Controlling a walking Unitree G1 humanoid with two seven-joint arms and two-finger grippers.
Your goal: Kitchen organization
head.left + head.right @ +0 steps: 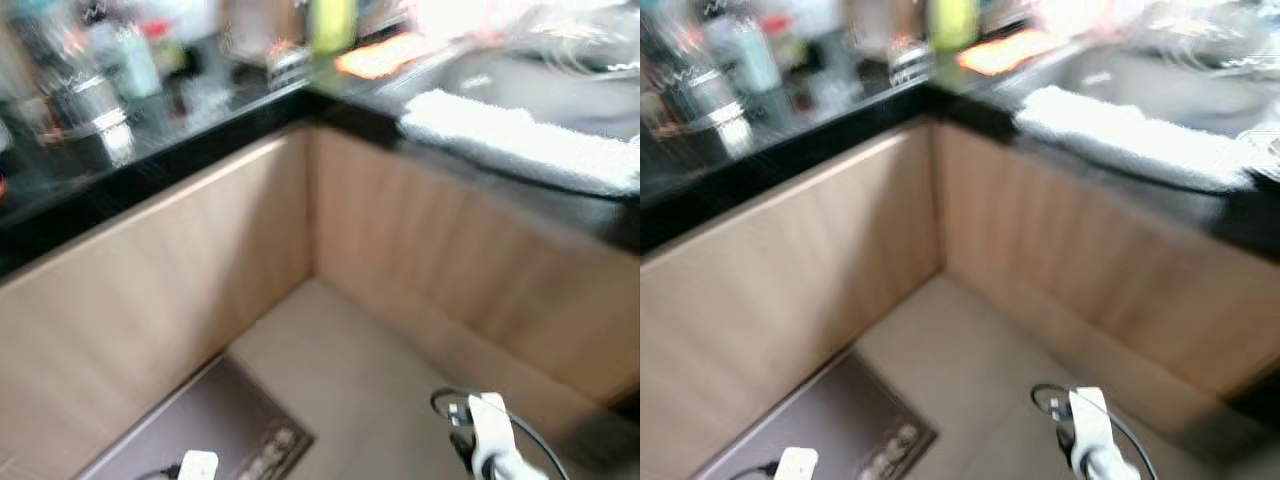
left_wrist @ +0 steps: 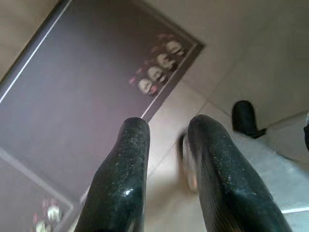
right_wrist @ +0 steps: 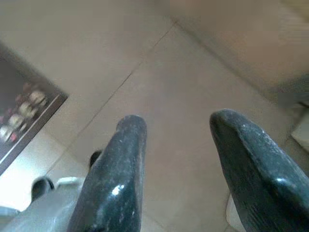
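Two claws hanging low over the pale tiled floor [image 1: 340, 380], idle, presumably because nothing is within reach yet. Left claw [image 2: 166, 133] slightly parted, empty, above the dark brown patterned floor mat [image 2: 72, 96]. Right claw [image 3: 176, 128] wider apart, empty too. Upper frame: glossy black L-shaped counter [image 1: 200, 125] carrying blurred bottles [image 1: 90, 70], a white folded towel [image 1: 520, 140], likely awaiting sorting.

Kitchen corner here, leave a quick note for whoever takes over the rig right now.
Left gripper: open, holding nothing, hanging over the dark floor mat.
Right gripper: open, holding nothing, over the tiled floor.
Head views are blurred. Black L-shaped counter carries bottles and jars, too blurred to name; white towel lies on its right run beside the sink.
Done: nothing evident. Left: everything.
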